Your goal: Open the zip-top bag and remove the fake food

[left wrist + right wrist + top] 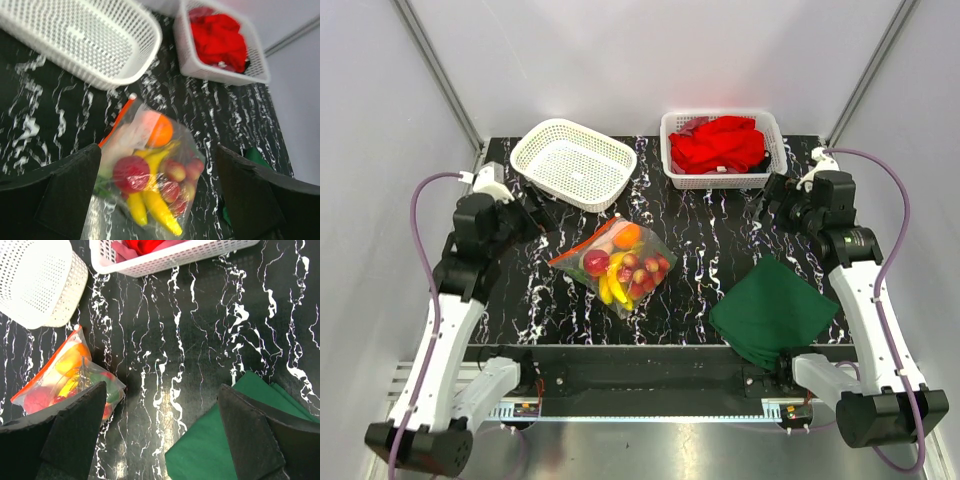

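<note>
1. Left jaws: spread wide, holding nothing, above the worktop [720, 240], left of centre.
2. Right jaws: spread wide, holding nothing, at the far right.
3. Zip-top bag [615, 265]: lying at the worktop's centre, with its orange-red zip strip [582, 243] on the far-left edge.
4. Fake food [628, 270]: inside the bag. It includes an orange [627, 236], bananas [612, 285], a red apple [596, 262] and grapes [645, 272].
5. White basket [591, 138]: far left.
6. Second basket [720, 180]: far right, holding a red cloth [718, 145].
7. Green cloth [772, 310]: folded, near right.
</note>
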`<move>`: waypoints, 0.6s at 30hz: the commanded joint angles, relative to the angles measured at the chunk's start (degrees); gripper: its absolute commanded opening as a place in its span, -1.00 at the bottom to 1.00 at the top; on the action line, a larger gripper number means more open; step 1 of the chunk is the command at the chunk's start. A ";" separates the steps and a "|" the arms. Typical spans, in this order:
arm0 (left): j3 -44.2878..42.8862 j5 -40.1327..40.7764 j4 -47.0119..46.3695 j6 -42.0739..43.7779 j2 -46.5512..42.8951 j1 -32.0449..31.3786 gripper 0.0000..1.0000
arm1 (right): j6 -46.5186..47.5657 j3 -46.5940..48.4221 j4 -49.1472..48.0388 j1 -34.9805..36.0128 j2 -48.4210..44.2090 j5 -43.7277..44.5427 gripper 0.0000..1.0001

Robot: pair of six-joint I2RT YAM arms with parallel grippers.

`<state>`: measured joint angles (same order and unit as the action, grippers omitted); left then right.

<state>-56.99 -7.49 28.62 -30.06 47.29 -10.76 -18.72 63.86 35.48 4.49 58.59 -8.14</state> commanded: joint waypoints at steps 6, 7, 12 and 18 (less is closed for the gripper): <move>7.66 -7.27 2.34 -10.10 8.16 16.47 0.98 | 0.27 3.56 1.08 0.08 3.37 -8.37 0.99; 8.82 -9.11 0.92 -11.23 8.69 17.35 0.98 | 0.18 2.95 0.82 0.43 3.46 -9.69 0.99; 16.20 -17.11 -12.49 -13.35 13.52 21.49 0.98 | -0.62 1.63 -0.68 3.76 5.66 -12.86 0.99; 21.04 -22.40 -23.00 -16.43 20.38 21.66 0.98 | -1.40 0.40 -2.52 10.70 7.94 -11.55 0.99</move>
<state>-36.77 -23.42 17.19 -43.70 64.31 10.72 -19.35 64.82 35.73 11.62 65.78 -18.48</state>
